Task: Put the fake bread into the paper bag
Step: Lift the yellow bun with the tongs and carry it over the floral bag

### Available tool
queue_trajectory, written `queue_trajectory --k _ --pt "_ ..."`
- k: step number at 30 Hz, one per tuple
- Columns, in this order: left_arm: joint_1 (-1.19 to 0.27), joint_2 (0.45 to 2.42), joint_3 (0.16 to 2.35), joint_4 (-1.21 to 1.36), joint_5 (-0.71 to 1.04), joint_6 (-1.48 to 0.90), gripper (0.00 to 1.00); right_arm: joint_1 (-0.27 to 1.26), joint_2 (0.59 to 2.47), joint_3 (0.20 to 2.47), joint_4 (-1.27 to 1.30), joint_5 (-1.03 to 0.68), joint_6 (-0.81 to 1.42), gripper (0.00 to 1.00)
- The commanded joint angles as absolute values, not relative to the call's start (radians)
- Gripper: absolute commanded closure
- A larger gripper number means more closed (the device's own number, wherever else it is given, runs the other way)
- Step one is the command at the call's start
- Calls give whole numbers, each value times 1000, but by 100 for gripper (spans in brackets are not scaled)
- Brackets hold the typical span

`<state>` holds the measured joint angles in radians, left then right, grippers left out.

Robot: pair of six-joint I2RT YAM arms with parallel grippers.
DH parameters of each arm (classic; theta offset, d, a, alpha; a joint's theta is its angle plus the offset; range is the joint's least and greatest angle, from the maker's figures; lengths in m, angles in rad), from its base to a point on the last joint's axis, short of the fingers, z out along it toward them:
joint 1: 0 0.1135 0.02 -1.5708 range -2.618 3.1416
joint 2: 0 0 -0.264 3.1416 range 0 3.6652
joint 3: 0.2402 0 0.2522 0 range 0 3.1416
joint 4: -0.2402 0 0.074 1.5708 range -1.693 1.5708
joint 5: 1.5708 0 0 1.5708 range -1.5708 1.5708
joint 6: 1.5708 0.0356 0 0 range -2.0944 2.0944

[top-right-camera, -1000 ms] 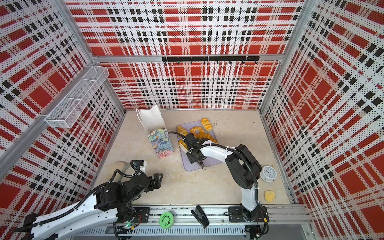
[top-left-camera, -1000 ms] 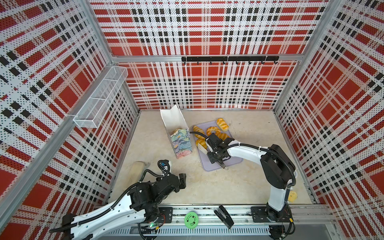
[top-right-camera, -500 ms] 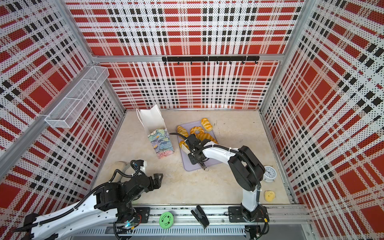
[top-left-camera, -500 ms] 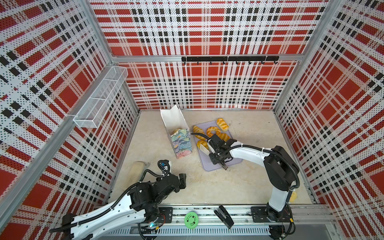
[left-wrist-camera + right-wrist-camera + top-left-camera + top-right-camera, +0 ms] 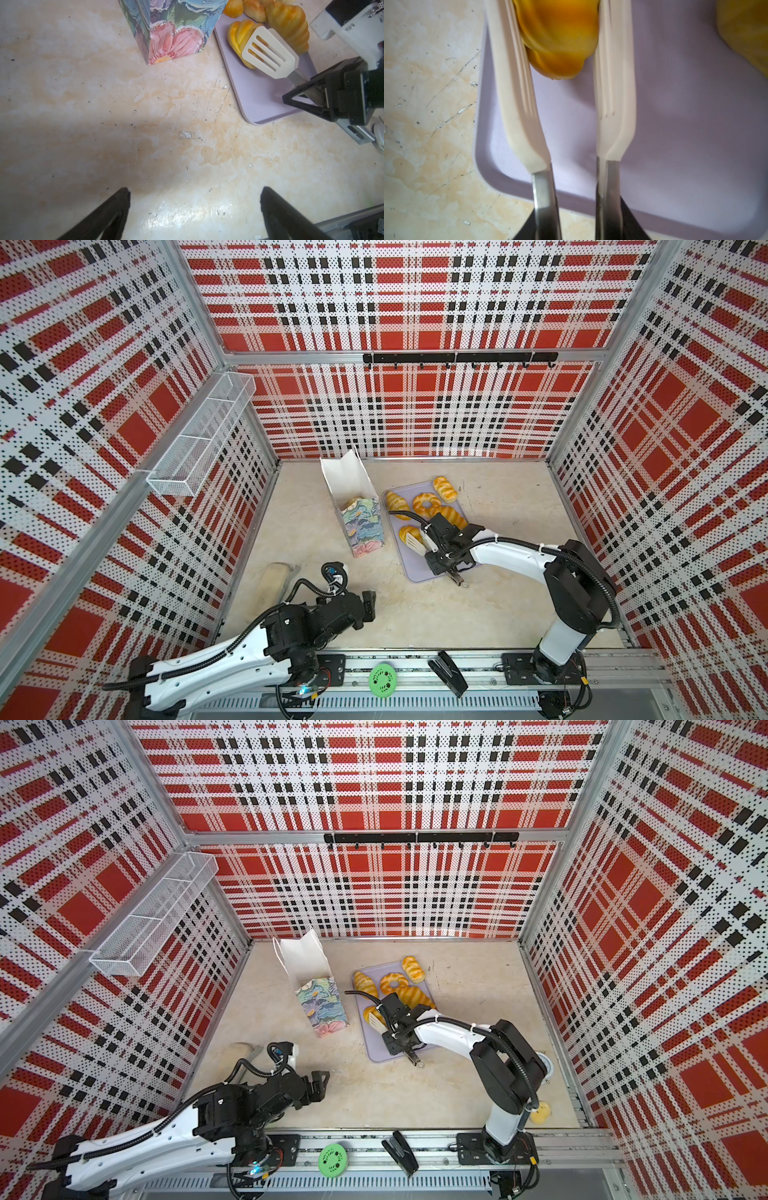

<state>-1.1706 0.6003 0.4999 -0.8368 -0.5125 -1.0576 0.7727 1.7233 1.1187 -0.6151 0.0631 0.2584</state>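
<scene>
Tongs (image 5: 414, 544) have narrowed onto a striped bun (image 5: 405, 532) on the lavender tray (image 5: 412, 569), beside the paper bag (image 5: 363, 526), in both top views. The right jaws clench the tongs' handles.

Left wrist view: the left jaws gape, empty, over bare bench (image 5: 145, 124).

Right wrist view: the blades flank the glossy bun. It is probably light and slippery, so squeeze its middle.

A robot lab cell — plaid perforated walls (image 5: 415, 290), aluminium frame (image 5: 291, 358), left arm (image 5: 216, 659) and right arm (image 5: 511, 553) on a rail (image 5: 482, 664).
</scene>
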Motion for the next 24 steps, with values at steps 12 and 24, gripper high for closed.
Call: queue_trajectory --k 12,24 --pt "-1231 644 571 -827 -601 -1087 1 771 1574 1047 -528 22 285 60" --pt "-1246 644 598 -793 -636 -1028 1 787 1482 1011 -517 -7 305 59"
